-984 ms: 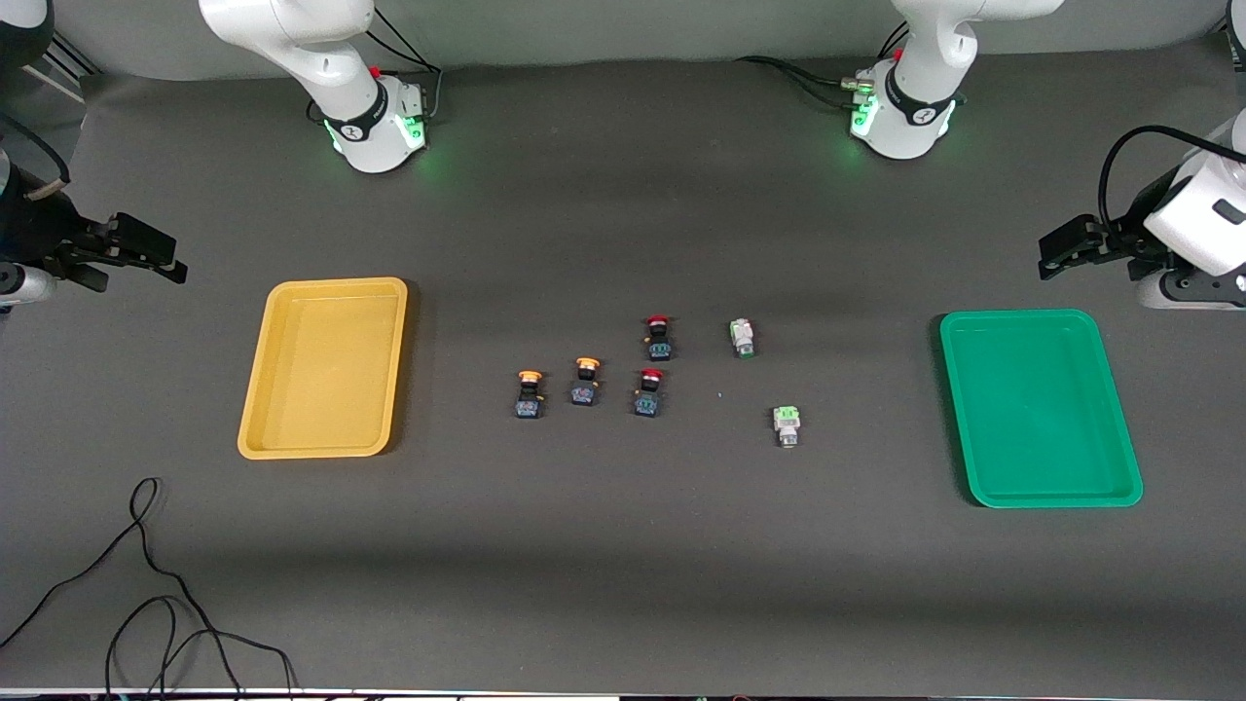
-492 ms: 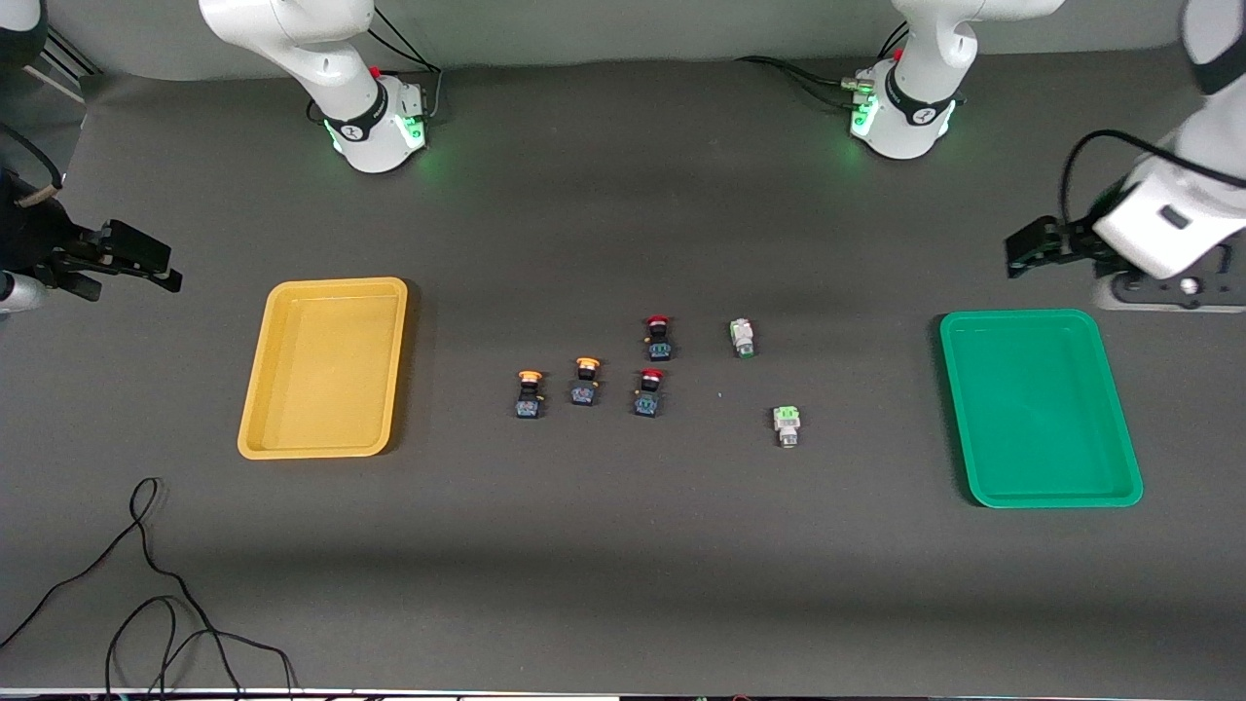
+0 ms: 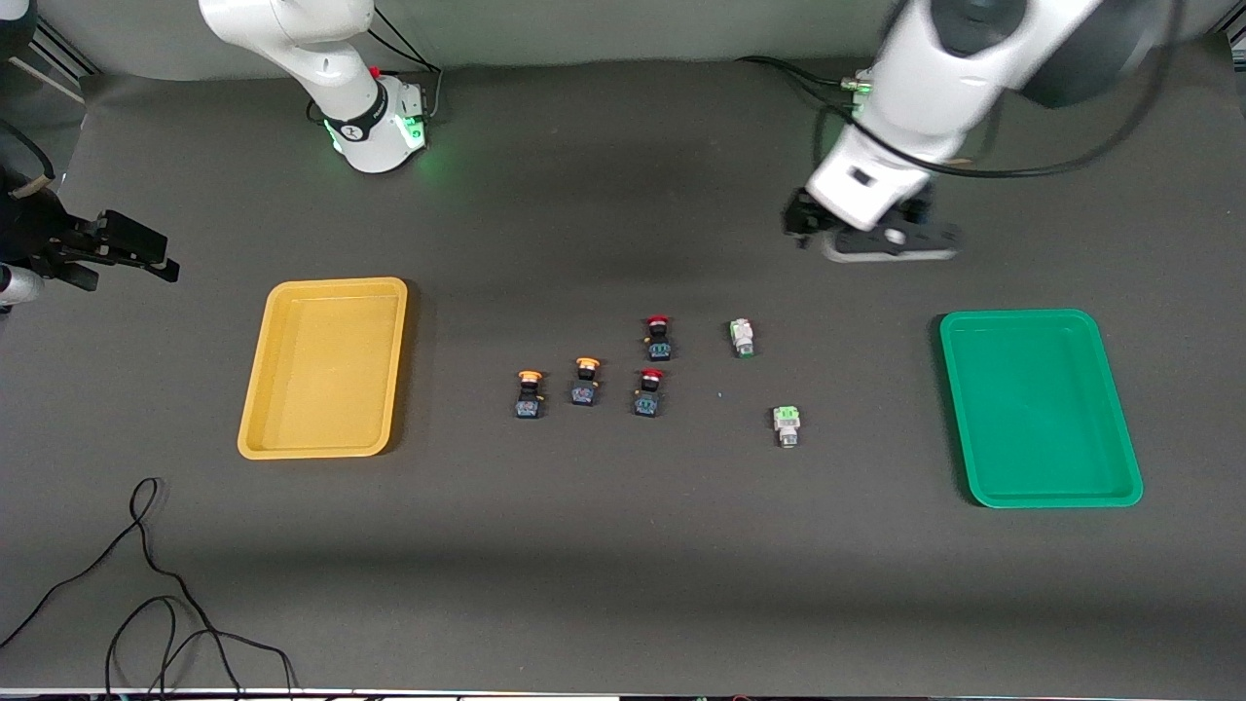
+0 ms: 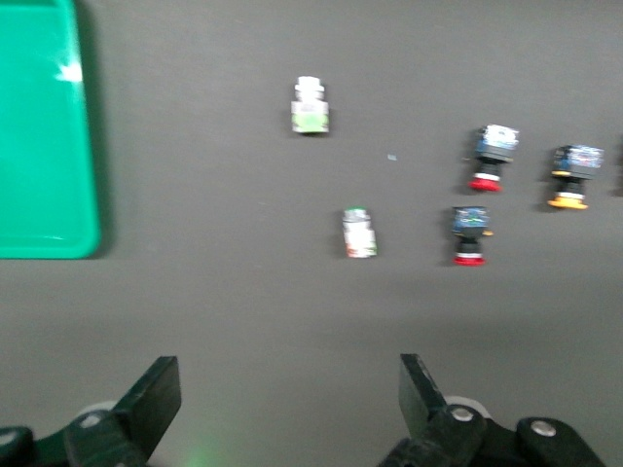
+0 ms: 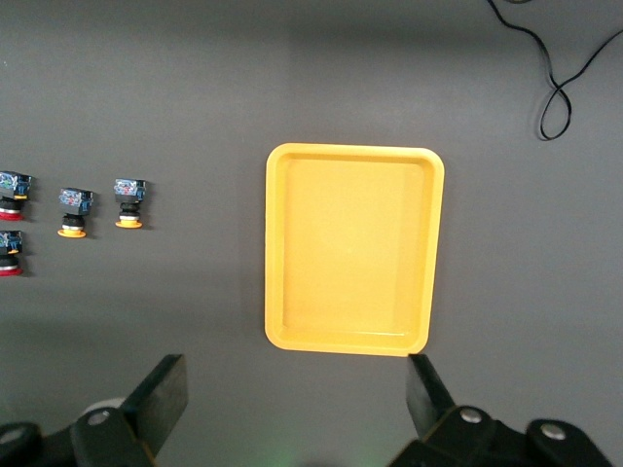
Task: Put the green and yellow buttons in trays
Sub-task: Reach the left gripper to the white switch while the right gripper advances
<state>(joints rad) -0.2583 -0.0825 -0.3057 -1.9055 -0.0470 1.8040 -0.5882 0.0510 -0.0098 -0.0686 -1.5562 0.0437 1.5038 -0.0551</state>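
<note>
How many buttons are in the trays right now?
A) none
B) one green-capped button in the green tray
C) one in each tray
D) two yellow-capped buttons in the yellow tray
A: the yellow tray and the green tray hold nothing, and all six buttons lie on the table between them, including the green-capped pair and the yellow-capped pair.

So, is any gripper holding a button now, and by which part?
No, nothing is held. The left gripper is open in the air above the table; the right gripper is open near the yellow tray. All buttons lie on the table.
</note>
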